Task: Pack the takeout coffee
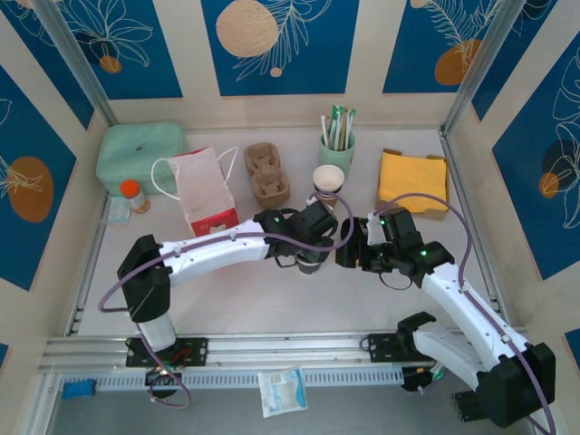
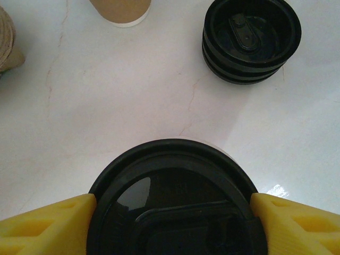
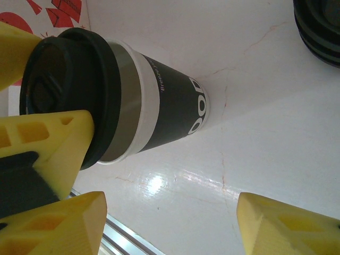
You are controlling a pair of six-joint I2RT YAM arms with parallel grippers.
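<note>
Top external view: just right of the paper bag (image 1: 204, 195), my left gripper (image 2: 172, 210) holds a black lid just above the open takeout coffee (image 3: 164, 106). The cup stands mid-table, mostly hidden under my wrist. My right gripper (image 3: 170, 220) hangs just beside it, fingers spread wide over bare table.

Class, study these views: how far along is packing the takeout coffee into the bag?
Done: the black lid is held over the takeout coffee, not yet on it. In hand: the left gripper clamps that lid; the right gripper hangs open beside it. Left: fitting the lid, then lifting the cup into the paper bag, which stands apart.
</note>
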